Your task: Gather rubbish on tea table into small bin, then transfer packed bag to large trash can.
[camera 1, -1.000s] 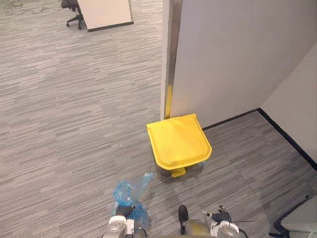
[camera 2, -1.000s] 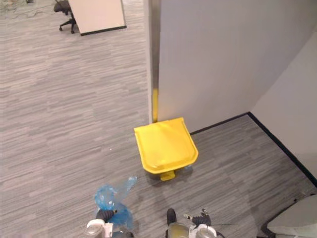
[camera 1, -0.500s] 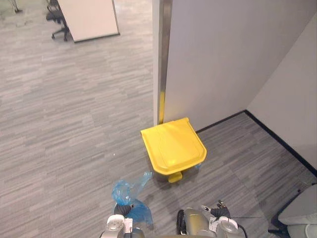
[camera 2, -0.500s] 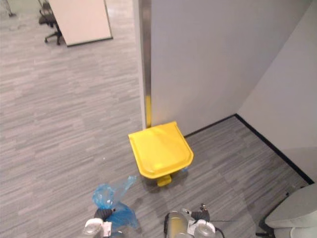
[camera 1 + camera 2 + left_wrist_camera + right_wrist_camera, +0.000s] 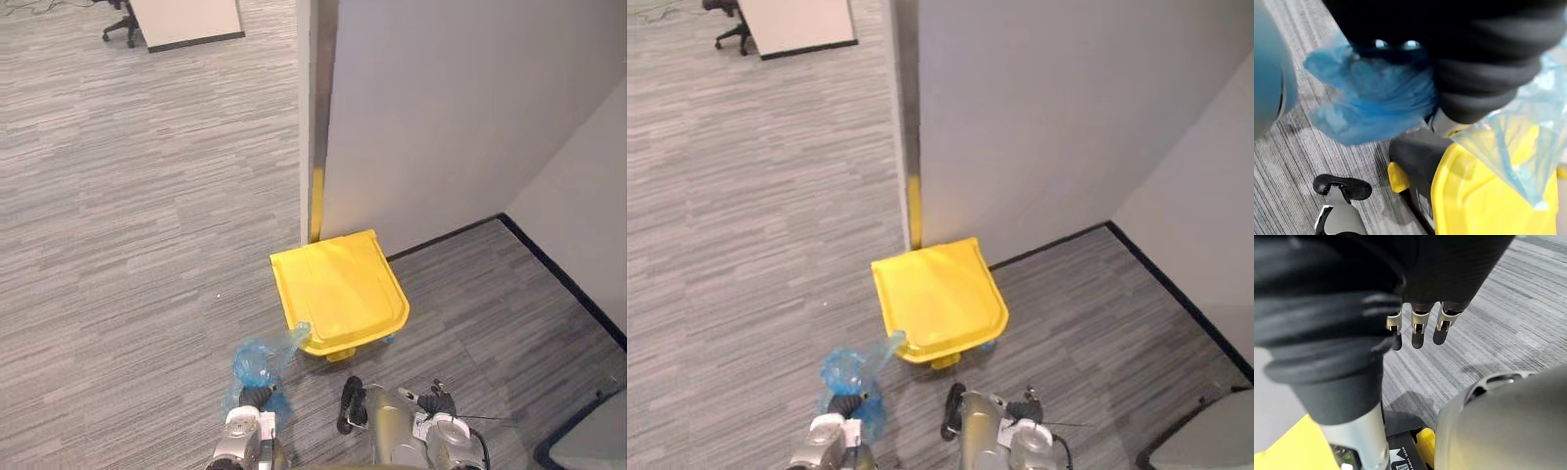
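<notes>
A yellow trash can with its lid shut stands on the carpet against the corner of a grey partition. My left hand is just in front of its near left corner, fingers curled into a crumpled blue plastic bag. The bag's loose tip reaches the lid's front edge. In the left wrist view the blue bag bunches over the fingers, with the yellow lid and the bin's pedal close beyond. My right hand hangs low at my right side, fingers straight and holding nothing.
The grey partition with a metal edge strip rises behind the bin and meets a second wall with black skirting at the right. A white panel and an office chair stand far off at the upper left.
The camera has shifted and the bin now sits closer. The blue bag in my left hand has come up to the bin's front left corner, its tip now over the lid's edge.
</notes>
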Robot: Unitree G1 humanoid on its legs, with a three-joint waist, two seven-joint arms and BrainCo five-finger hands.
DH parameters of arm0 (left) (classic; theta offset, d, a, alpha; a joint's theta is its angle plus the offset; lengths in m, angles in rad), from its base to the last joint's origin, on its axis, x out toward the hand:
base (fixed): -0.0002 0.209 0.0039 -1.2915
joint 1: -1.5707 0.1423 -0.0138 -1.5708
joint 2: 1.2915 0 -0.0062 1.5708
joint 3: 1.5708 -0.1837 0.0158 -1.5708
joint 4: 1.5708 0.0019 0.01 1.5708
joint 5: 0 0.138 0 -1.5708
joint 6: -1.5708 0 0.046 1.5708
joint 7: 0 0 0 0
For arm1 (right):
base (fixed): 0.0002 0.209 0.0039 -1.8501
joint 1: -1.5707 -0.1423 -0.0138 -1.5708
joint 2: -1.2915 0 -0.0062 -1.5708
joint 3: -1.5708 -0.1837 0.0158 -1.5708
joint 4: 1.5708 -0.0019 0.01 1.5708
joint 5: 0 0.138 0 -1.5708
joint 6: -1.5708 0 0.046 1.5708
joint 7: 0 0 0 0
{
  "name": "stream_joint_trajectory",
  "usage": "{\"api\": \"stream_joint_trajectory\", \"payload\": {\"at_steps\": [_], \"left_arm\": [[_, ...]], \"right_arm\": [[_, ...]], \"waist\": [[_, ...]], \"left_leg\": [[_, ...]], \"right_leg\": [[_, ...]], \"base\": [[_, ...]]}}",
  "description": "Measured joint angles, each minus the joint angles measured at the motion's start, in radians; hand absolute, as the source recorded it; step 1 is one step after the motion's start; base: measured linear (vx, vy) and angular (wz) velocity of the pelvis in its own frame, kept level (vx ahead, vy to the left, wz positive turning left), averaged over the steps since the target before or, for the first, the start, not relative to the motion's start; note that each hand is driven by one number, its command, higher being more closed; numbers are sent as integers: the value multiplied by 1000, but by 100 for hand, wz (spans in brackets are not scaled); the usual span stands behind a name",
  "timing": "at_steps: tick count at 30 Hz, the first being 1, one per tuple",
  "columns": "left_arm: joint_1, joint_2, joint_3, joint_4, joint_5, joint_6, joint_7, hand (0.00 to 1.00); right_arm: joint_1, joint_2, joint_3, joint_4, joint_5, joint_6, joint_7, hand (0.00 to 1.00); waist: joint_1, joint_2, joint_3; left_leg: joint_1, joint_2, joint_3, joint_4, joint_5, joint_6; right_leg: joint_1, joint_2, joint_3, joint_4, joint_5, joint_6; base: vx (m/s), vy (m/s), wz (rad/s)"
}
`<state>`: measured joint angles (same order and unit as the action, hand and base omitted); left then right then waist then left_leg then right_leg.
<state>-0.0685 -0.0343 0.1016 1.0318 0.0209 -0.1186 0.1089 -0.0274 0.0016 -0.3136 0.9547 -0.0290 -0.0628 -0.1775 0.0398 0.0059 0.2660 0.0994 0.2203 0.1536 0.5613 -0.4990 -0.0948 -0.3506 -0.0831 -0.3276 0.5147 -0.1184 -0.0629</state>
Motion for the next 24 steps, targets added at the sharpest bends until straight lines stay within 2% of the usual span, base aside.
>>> {"api": "stream_joint_trajectory", "payload": {"at_steps": [8, 10, 11, 13, 15, 16, 17, 18, 19, 20, 21, 22, 23, 24], "left_arm": [[25, -24, -3, 0, 5, 5, -5, 100], [36, -21, -2, 0, 5, 5, -4, 100], [49, -16, -2, -1, 5, 5, -4, 100], [52, -16, -3, -1, 5, 5, -4, 100], [53, -16, -8, 0, 5, 5, -4, 100], [53, -14, -15, 1, 5, 5, -4, 100], [53, -13, -14, 1, 5, 5, -4, 100], [53, -11, -14, 0, 5, 4, -4, 100], [52, -8, -15, 0, 3, 3, -4, 100], [52, 2, -26, 0, -2, 4, -2, 100], [55, 7, -29, 0, -3, 6, -1, 100], [56, 11, -29, 1, -4, 11, 0, 100], [60, 13, -21, 7, -4, 19, -1, 100], [64, 6, -20, 2, -5, 18, -3, 100]], "right_arm": [[39, -10, 23, 1, -2, 3, 1, 0], [48, -9, 28, 5, -5, 3, 2, 0], [49, -8, 47, 10, -10, 6, 2, 0], [49, -8, 54, 13, -12, 6, 3, 0], [49, -8, 64, 18, -12, 6, 4, 0], [51, -9, 64, 20, -12, 5, 5, 0], [59, -7, 64, 21, -12, 5, 7, 0], [64, -9, 63, 19, -12, 6, 8, 0], [64, -7, 61, 0, -10, 6, 9, 0], [73, -1, 55, 0, -7, 2, 9, 0], [86, 2, 51, 5, -8, 3, 9, 0], [90, 7, 52, 12, -9, 3, 11, 0], [91, 8, 52, 12, -10, 1, 14, 0], [79, -3, 46, 10, -10, 2, 13, 0]], "waist": [[1, 22, -78], [1, 17, -92], [3, 6, -103], [3, 1, -107], [3, -5, -111], [3, -10, -113], [8, -19, -122], [15, -18, -127], [12, -10, -126], [-6, -32, -128], [-7, -46, -131], [-2, -70, -141], [19, -42, -163], [39, -3, -187]], "left_leg": [[30, 31, -5, -60, 8, -23], [60, 28, -1, -81, 15, -37], [80, 15, 7, -111, 25, -52], [86, 6, 19, -127, 32, -58], [92, -13, 30, -141, 46, -55], [92, -23, 32, -144, 59, -45], [92, -38, 48, -184, 106, -26], [92, -33, 61, -203, 122, -21], [89, -28, 64, -228, 132, -19], [95, -38, 57, -250, 137, -29], [89, -45, 48, -242, 138, -32], [78, -59, 39, -220, 137, -34], [56, -54, 37, -263, 139, -5], [28, -51, 38, -301, 149, 19]], "right_leg": [[37, 8, -38, -14, 7, -13], [58, 8, -32, -14, 9, -10], [60, 4, -17, -13, 12, -6], [58, -3, -12, -15, 20, -4], [58, -12, 0, -24, 38, 1], [58, -17, 7, -31, 67, 6], [62, -9, 41, -87, 128, 35], [62, -3, 64, -104, 139, 50], [38, -18, 100, 0, 75, 56], [27, -53, 125, 219, -26, 65], [34, -69, 141, 293, -63, 76], [39, -60, 150, 284, -65, 88], [86, 8, 172, 96, -58, 110], [100, 35, 195, 44, -88, 100]], "base": [[64, -2, 14], [38, 34, 10], [5, 27, -3], [-41, 25, -5], [-89, 22, -7], [-182, 31, -10], [-190, 27, -12], [-162, 21, 5], [-125, -17, 51], [-116, -34, 73], [-177, -104, 64], [-188, -89, 0], [-229, -66, -49], [-198, -7, -73]]}}
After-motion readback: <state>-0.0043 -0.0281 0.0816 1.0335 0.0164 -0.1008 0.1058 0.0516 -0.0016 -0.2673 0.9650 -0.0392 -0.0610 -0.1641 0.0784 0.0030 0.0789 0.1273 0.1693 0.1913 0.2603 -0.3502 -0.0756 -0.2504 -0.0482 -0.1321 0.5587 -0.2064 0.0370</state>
